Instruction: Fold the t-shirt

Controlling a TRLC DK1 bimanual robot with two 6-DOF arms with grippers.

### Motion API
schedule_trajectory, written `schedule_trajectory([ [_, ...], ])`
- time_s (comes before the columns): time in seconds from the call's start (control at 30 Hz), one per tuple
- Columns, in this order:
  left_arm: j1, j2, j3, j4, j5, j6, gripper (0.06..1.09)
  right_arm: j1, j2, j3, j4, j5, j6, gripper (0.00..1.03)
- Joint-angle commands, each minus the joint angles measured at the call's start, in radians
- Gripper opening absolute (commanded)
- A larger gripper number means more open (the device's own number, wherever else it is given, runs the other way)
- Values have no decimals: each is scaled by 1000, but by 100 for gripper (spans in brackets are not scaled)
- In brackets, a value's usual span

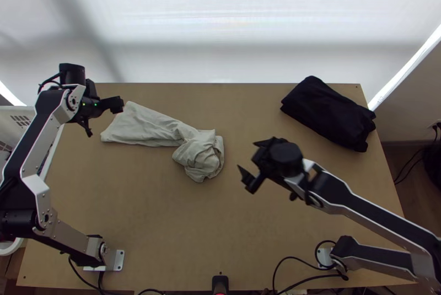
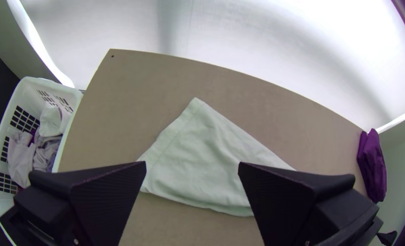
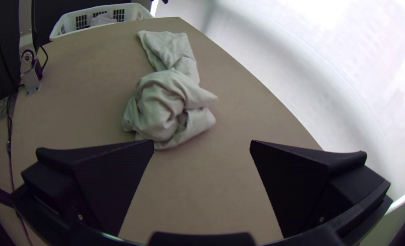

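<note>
Since your t-shirt [image 1: 202, 155] lies bunched ahead of the right gripper [image 3: 202, 144] and flatter near the left gripper [image 2: 192, 165], both empty with jaws apart, you seem to have all the spreading and folding left.

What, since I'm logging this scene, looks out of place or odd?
The pale t-shirt looks askew: in the top view its left end lies fairly flat, while its right end is bunched into a lump. I see no spill.
</note>
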Motion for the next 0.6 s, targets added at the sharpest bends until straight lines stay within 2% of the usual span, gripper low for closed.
schedule_trajectory([
  [0.0,3,-53,-26,7,9,-16,104,37,147,130,-17,-27,64,99],
  [0.17,26,-85,-50,16,11,-15,104,49,341,271,-29,-48,85,98],
  [0.33,48,-105,-87,37,11,-13,104,52,471,349,-15,-50,116,87],
  [0.47,55,-108,-96,47,11,-10,104,65,549,383,14,-50,125,86],
  [0.5,55,-110,-96,47,11,-10,104,66,565,389,32,-50,125,84],
  [0.57,59,-114,-98,47,9,-8,104,74,586,406,55,-50,125,71],
])
